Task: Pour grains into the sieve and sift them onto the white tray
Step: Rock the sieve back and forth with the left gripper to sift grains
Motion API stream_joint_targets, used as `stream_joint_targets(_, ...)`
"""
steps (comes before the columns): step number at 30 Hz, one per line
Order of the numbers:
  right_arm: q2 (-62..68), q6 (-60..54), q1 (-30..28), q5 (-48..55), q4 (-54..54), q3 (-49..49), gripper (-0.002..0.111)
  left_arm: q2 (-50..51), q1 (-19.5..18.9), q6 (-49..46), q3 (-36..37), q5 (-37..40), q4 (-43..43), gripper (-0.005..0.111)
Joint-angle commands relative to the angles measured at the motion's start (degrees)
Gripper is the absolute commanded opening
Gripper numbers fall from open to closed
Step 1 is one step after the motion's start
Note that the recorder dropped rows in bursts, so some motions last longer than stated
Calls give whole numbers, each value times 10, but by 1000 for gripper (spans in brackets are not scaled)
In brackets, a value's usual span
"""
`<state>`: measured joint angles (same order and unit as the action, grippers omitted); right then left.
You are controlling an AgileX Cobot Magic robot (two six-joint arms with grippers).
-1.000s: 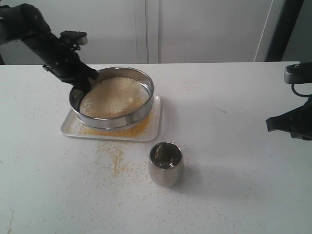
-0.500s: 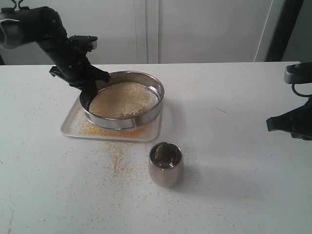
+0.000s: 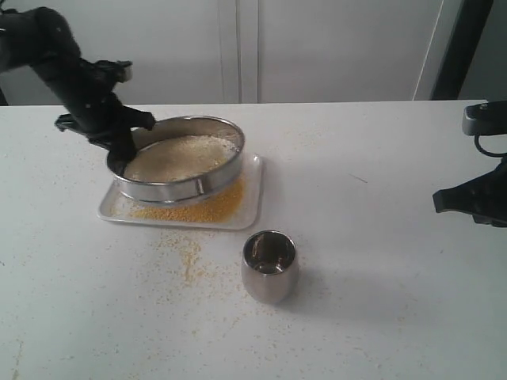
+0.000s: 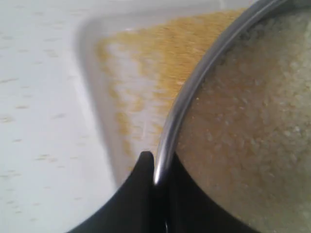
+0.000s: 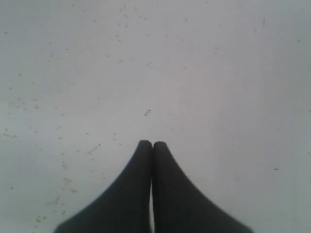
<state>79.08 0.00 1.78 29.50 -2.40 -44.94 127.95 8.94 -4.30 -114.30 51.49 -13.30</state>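
Observation:
The round steel sieve (image 3: 178,184) hangs just above the white tray (image 3: 250,207), a layer of pale grains (image 3: 178,157) lying on its mesh. My left gripper (image 3: 120,155) is shut on the sieve's left rim (image 4: 194,94), one finger outside the wall and one inside. Golden-yellow grains (image 3: 207,208) are heaped on the tray under and in front of the sieve, and they show again (image 4: 146,73) in the left wrist view. My right gripper (image 3: 440,203) hovers at the table's right edge, shut with nothing in it (image 5: 152,144).
A small steel cup (image 3: 268,265) stands upright in front of the tray. Spilled yellow grains (image 3: 186,257) are scattered on the white table between tray and cup. A white wall runs behind the table.
The sieve swung right half a second ago and has now swung back left with my left gripper. The yellow heap on the tray's front right has grown. The right arm stayed still.

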Motion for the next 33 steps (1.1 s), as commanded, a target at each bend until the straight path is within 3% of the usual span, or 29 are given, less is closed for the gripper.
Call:
stream_joint_targets(1,-2,0,-4,-12,-3,-3,0,-15,17,-87,-4,-12,-57,0)
stream_joint_targets(4,-2,0,-4,-19,-3,-3,0,-15,55,-73,-4,-32,22,0)
stream_joint_targets(7,-2,0,-4,-27,-3,-3,0,-16,40,19,-5,-74,36,0)
stream_joint_targets(8,-2,0,-4,-27,-3,-3,0,-17,31,6,-8,-69,10,0)
stream_joint_targets(11,-2,0,-4,-29,-3,-3,0,-20,15,-182,-17,-15,-78,0)
stream_joint_targets(13,-2,0,-4,-29,-3,-3,0,-23,8,-271,-17,20,-74,0)
stream_joint_targets(15,-2,0,-4,-29,-3,-3,0,-24,4,-181,-17,14,-20,0)
stream_joint_targets(17,-2,0,-4,-30,-3,-3,0,-24,-3,38,-17,-8,33,0)
stream_joint_targets(18,-2,0,-4,-30,-3,-3,0,-24,-3,62,-16,-11,18,0)
stream_joint_targets(19,-2,0,-4,-30,-3,-3,0,-24,-3,13,-16,-10,-24,0)
stream_joint_targets(22,-2,0,-4,-30,-3,-3,0,-27,8,-314,-17,36,-143,0)
stream_joint_targets(23,-2,0,-4,-30,-3,-3,0,-29,10,-317,-17,47,-123,0)
stream_joint_targets(24,-2,0,-4,-30,-3,-3,0,-29,10,-244,-17,22,-86,0)
stream_joint_targets(26,-2,0,-4,-30,-3,-3,0,-29,3,35,-17,-19,48,0)
stream_joint_targets(27,-2,0,-4,-30,-3,-3,0,-28,2,121,-17,-20,86,0)
stream_joint_targets(28,-2,0,-4,-30,-3,-3,0,-28,1,131,-17,-20,86,0)
stream_joint_targets(30,-2,0,-4,-28,-3,-3,0,-29,6,-33,-17,-13,15,0)
stream_joint_targets(31,-2,0,-4,-28,-3,-3,0,-32,12,-219,-17,10,-51,0)
stream_joint_targets(32,-2,0,-4,-28,-3,-3,0,-32,17,-323,-17,35,-76,0)
stream_joint_targets(33,-2,0,-4,-28,-3,-3,0,-32,18,-348,-17,38,-79,0)
